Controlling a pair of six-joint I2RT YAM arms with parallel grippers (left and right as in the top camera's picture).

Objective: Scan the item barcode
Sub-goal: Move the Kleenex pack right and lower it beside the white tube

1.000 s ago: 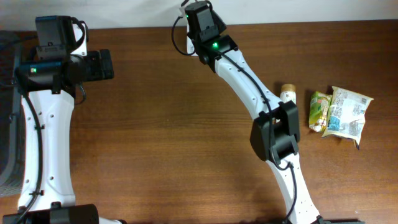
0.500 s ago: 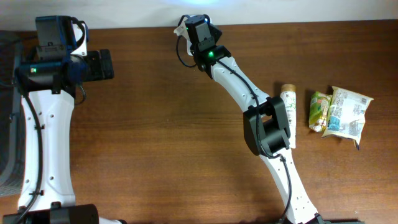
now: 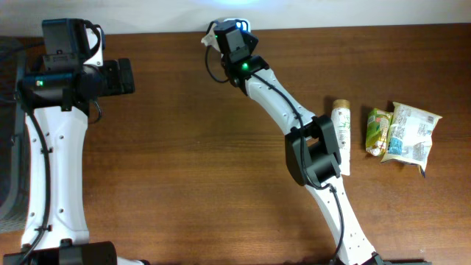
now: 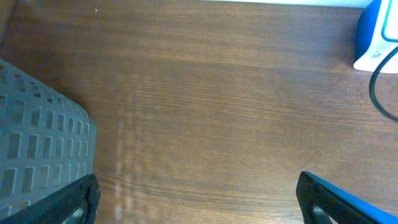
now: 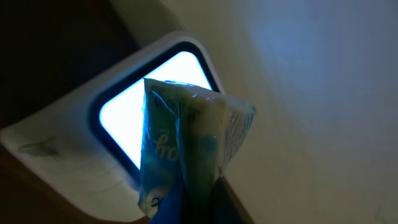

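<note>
Worktop (image 3: 184,162): brown wood with fine straight grain, running back to a pale wall (image 3: 353,11)
Packet (image 5: 186,143): crinkled see-through film with teal and green print, upright, pinched at its lower end by the right pincer (image 5: 189,198), whose fingers are pressed together on it
Scanner (image 5: 74,149): white rounded housing at the worktop's back edge, with a dark-rimmed square window lit bright; the packet sits right in front of the window, touching or apart cannot be told
Right wrist alone shows: the packet and the lit window; from overhead the arm's head hides the packet and only a bluish glow marks the scanner
Left wrist alone shows: the scanner's blue-and-white side, with the right arm's dark cable (image 4: 380,93) curving in front of it
Left pincer (image 4: 199,208): spread wide, nothing between, above bare wood near the left back corner
Grey crate (image 4: 37,155): perforated plastic at the left edge, just beside the left arm
Open room: wide bare wood between the two arms
Right side: cream tube (image 3: 341,125) lying partly under the right arm; green pouch (image 3: 377,132) and white pouch (image 3: 412,132) touching each other, near the right edge
</note>
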